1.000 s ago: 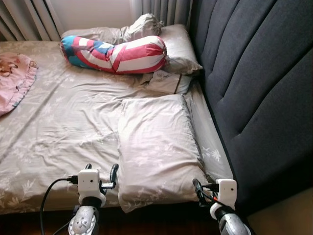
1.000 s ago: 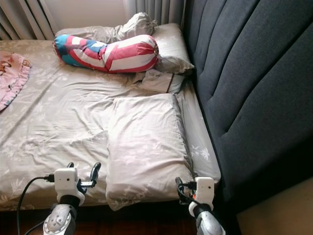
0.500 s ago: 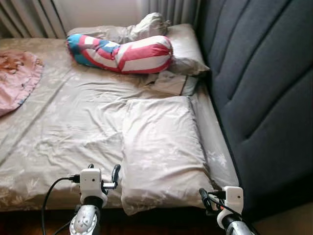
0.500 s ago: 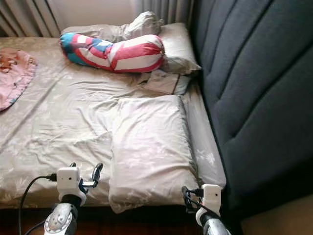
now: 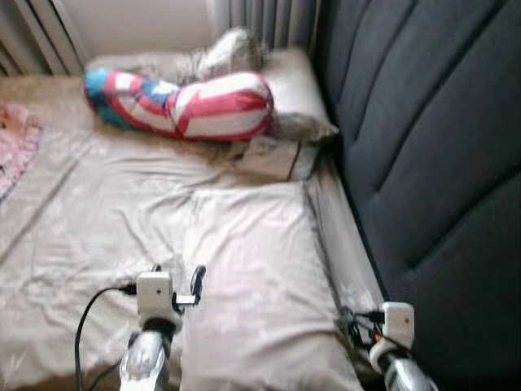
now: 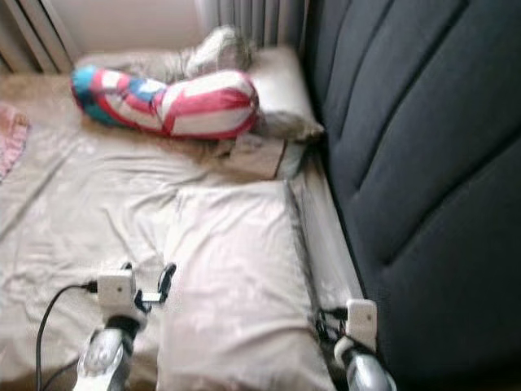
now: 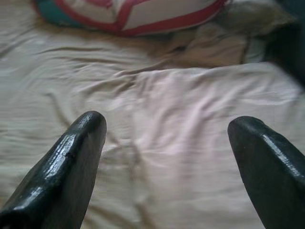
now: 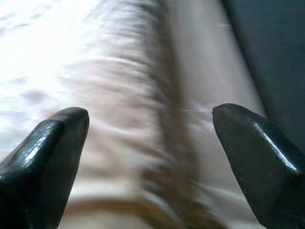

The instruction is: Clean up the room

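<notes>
A beige pillow (image 5: pixel 252 277) lies flat on the near part of the bed, beside the headboard. A red, white and blue bolster (image 5: pixel 183 104) lies across the far end. My left gripper (image 5: pixel 177 274) hangs open over the pillow's left edge; in its wrist view the fingers (image 7: pixel 76 152) stand wide apart above the pillow (image 7: pixel 190 124). My right gripper (image 5: pixel 355 320) is open at the pillow's right edge, close to the headboard. Its wrist view is blurred and looks along that pillow edge (image 8: pixel 143 95) and the sheet beside it.
The dark grey padded headboard (image 5: pixel 423 147) rises on the right. A second beige pillow (image 5: pixel 297 81) and a crumpled cloth (image 5: pixel 232 49) lie behind the bolster, a small folded cloth (image 5: pixel 277 156) before it. A pink blanket (image 5: pixel 12 142) lies at the left edge. Curtains (image 5: pixel 264 12) hang behind.
The camera has moved closer to the bed and the picture is blurred. Both grippers now sit over the near pillow's edges instead of at the bed's front edge.
</notes>
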Controlling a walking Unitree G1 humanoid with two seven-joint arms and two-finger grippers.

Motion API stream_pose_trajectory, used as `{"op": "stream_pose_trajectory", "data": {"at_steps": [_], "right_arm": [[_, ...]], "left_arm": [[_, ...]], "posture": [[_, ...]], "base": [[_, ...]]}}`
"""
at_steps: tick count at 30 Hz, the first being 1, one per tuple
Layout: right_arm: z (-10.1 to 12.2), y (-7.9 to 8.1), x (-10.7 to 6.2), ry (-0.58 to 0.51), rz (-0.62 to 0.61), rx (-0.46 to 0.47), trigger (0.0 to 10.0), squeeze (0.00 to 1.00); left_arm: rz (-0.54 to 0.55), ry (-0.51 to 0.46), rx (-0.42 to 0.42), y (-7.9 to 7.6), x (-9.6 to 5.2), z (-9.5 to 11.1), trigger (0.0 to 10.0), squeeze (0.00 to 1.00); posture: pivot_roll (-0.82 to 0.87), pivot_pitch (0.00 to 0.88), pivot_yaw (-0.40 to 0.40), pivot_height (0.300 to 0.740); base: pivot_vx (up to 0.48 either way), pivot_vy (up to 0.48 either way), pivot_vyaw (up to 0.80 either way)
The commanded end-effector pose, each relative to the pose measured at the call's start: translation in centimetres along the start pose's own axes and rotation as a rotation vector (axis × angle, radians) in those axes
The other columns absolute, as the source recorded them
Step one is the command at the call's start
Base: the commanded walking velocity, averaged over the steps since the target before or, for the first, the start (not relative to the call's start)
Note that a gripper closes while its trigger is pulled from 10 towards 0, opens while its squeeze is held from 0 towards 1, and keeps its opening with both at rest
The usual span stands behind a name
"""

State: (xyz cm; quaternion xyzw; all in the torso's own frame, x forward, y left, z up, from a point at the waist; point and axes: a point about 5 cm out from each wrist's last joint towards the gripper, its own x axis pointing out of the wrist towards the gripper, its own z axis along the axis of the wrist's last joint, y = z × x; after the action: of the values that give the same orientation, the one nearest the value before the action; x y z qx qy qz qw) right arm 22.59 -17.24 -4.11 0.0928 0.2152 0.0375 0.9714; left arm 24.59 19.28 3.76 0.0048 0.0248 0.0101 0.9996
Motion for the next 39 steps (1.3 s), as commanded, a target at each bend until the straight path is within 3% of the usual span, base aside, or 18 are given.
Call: {"op": "stream_pose_trajectory", "data": {"at_steps": [1, 10, 16, 20, 23, 27, 33, 39], "right_arm": [[-0.7, -1.1, -0.7, 0.023, -0.030, 0.003, 10.0, 0.00], [-0.3, -1.1, -0.8, -0.029, -0.024, 0.029, 10.0, 0.00], [0.3, -1.5, -0.8, -0.064, -0.043, -0.041, 10.0, 0.00], [3.1, -0.5, 0.4, -0.203, -0.046, -0.049, 10.0, 0.00], [4.1, -0.2, 0.8, -0.242, -0.038, -0.054, 10.0, 0.00], [5.0, 0.4, 0.9, -0.291, -0.019, -0.075, 10.0, 0.00], [8.3, 2.0, 0.7, -0.449, 0.046, -0.100, 10.0, 0.00], [6.9, 3.6, 0.7, -0.377, 0.104, -0.096, 10.0, 0.00]], "left_arm": [[-0.027, 0.009, -0.009, -0.7, 0.0, -0.1, 10.0, 0.00], [-0.039, 0.015, -0.016, -1.0, -0.1, -0.2, 10.0, 0.00], [-0.041, 0.014, -0.020, -1.1, -0.1, -0.2, 10.0, 0.00], [-0.047, 0.014, -0.025, -1.3, -0.2, -0.2, 10.0, 0.00], [-0.050, 0.016, -0.025, -1.4, -0.2, -0.3, 10.0, 0.00], [-0.053, 0.019, -0.024, -1.4, -0.3, -0.3, 10.0, 0.00], [-0.046, 0.013, -0.017, -1.2, -0.2, -0.2, 10.0, 0.00], [-0.017, -0.008, -0.015, -0.9, 0.0, 0.1, 10.0, 0.00]], "posture": [[-0.14, 0.092, -0.034, 0.740], [-0.14, 0.091, -0.035, 0.740], [-0.14, 0.089, -0.036, 0.740], [-0.14, 0.071, -0.034, 0.740], [-0.15, 0.057, -0.032, 0.740], [-0.15, 0.048, -0.031, 0.740], [-0.14, 0.040, -0.032, 0.740], [-0.14, 0.056, -0.037, 0.740]], "base": [[0.000, 0.000, 0.00], [0.000, 0.000, 0.00], [0.000, 0.000, 0.00], [0.000, 0.000, 0.00], [0.000, 0.000, 0.00], [0.000, 0.000, 0.00], [0.000, 0.000, 0.00], [0.000, 0.000, 0.00]]}}
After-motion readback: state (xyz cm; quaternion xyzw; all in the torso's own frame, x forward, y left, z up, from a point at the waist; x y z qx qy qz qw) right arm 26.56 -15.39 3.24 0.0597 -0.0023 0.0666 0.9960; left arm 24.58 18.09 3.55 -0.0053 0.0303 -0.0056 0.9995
